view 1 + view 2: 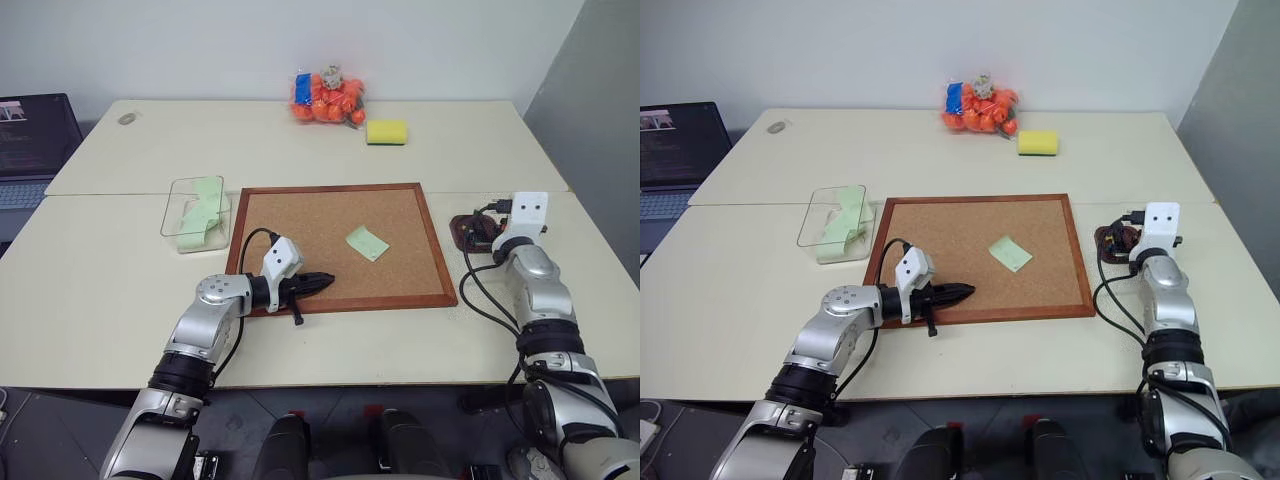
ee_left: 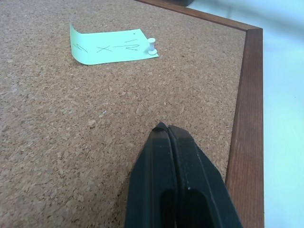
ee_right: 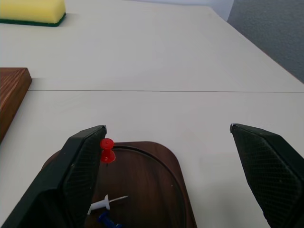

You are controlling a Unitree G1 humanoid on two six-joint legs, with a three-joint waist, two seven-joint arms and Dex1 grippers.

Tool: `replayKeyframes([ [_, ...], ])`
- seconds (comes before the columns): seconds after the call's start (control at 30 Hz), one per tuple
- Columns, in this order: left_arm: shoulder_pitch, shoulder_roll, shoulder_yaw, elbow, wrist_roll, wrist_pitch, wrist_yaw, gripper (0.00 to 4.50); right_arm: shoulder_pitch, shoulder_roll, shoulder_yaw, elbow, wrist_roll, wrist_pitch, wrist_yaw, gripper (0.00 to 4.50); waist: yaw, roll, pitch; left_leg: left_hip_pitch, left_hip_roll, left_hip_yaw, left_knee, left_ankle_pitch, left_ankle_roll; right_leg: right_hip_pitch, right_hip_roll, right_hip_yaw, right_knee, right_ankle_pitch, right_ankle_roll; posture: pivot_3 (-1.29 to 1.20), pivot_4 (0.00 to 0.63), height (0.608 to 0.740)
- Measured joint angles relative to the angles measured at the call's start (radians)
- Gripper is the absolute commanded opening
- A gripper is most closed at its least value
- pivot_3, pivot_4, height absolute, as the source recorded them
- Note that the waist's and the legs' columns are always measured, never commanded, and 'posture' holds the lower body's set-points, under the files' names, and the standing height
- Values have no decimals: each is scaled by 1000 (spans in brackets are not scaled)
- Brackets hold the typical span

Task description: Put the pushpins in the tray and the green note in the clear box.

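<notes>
A laptop (image 1: 35, 140) sits at the far left edge of the table (image 1: 120, 300). The clear box (image 1: 197, 213) stands just beside the left frame of the corkboard (image 1: 310, 225), at 10 o'clock from my left gripper (image 1: 320, 281). Pale green paper slips lie inside the box.

My left gripper hovers low over the near-left part of the cork, pointing toward 3 o'clock. Its 2 black fingers (image 2: 175, 190) are pressed together with nothing between them.

The green note (image 1: 367, 243) lies on the cork with one end curled up, right of the board's centre, at 1 o'clock from my left gripper and well apart from it. The left wrist view shows handwriting on it and 1 white pushpin (image 2: 151, 47) standing at its corner.

At 12 o'clock from the board, on the far half of the table, lies a bag of orange items (image 1: 327, 98). A yellow sponge (image 1: 387, 131) with a green underside lies just right of it.

The tray (image 3: 147, 185) sits on the table right of the corkboard, apart from the frame. My right gripper (image 3: 178, 175) hovers over it with its fingers spread wide, holding nothing. In the tray, 1 red pushpin (image 3: 107, 149) stands beside one fingertip, with 1 white pin (image 3: 105, 203) lying on its side and 1 blue pin (image 3: 108, 221) nearer my wrist.
</notes>
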Motion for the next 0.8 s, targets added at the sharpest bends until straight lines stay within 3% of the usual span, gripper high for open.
replayKeyframes([
  [0.3, 0, 0, 0, 0, 0, 0, 0, 0, -13, 27, -51, -1, 76, 31, 24, 4434, 0, 0, 0, 0, 0, 0, 0, 0, 0, 0, 0, 0, 0, 0, 0, 0, 150, 740],
  [0.8, -1, 0, 0, 2, 0, 1, -4, 0, -3, 12, -15, -4, 22, 116, 17, 4434, 0, 0, 0, 0, 0, 0, 0, 0, 0, 0, 0, 0, 0, 0, 0, 0, 150, 740],
])
